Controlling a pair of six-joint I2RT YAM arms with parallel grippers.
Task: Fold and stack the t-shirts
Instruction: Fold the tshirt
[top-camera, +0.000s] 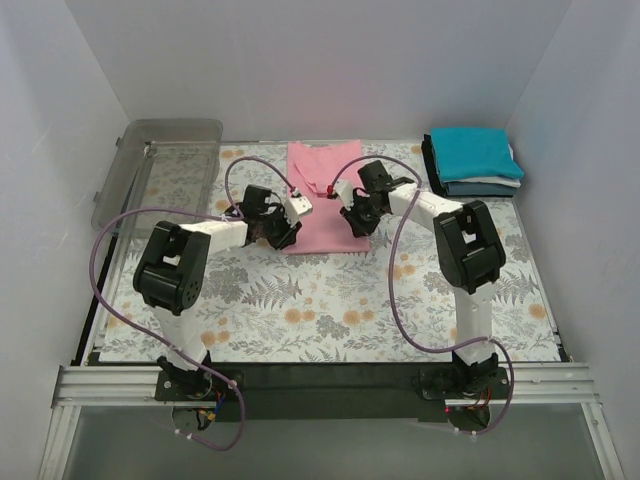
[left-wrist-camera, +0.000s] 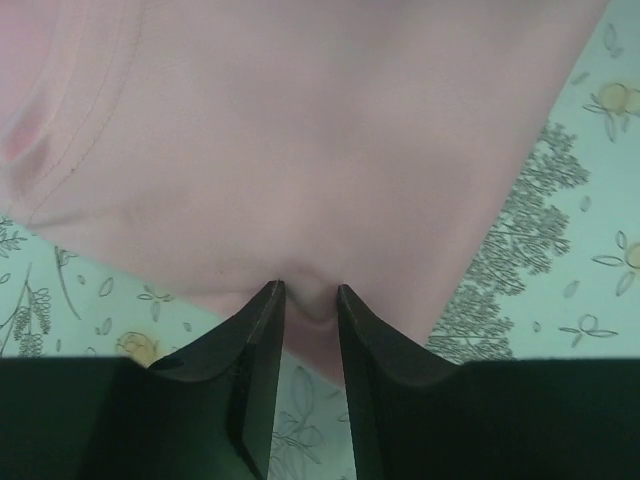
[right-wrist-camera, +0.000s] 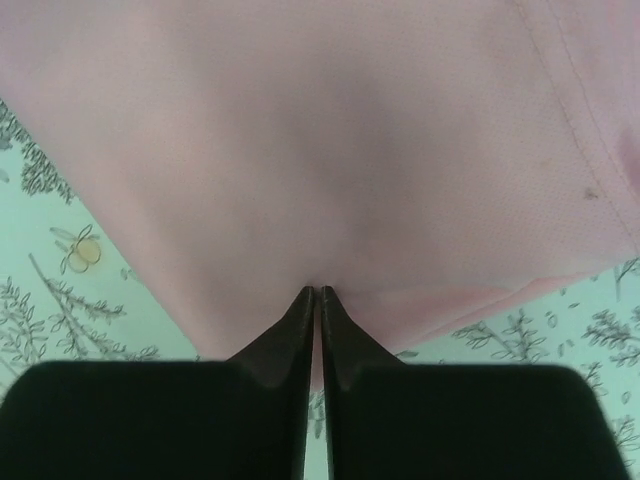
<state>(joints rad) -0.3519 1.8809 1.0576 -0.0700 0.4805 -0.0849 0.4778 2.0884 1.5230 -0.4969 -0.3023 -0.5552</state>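
Note:
A pink t-shirt (top-camera: 322, 190) lies partly folded on the floral table cloth (top-camera: 330, 300), at the middle back of the top view. My left gripper (top-camera: 284, 232) sits at its near left corner and my right gripper (top-camera: 357, 222) at its near right edge. In the left wrist view the pink t-shirt (left-wrist-camera: 300, 150) puckers into a small fold pinched in my left gripper (left-wrist-camera: 308, 300). In the right wrist view my right gripper (right-wrist-camera: 318, 292) has its jaws nearly touching, clamped on the hem of the pink t-shirt (right-wrist-camera: 330, 130). A stack of folded t-shirts (top-camera: 475, 160), teal on top, rests at the back right.
A clear plastic bin (top-camera: 165, 165) stands at the back left corner. White walls close in the table on the left, back and right. Purple cables loop from both arms over the table cloth.

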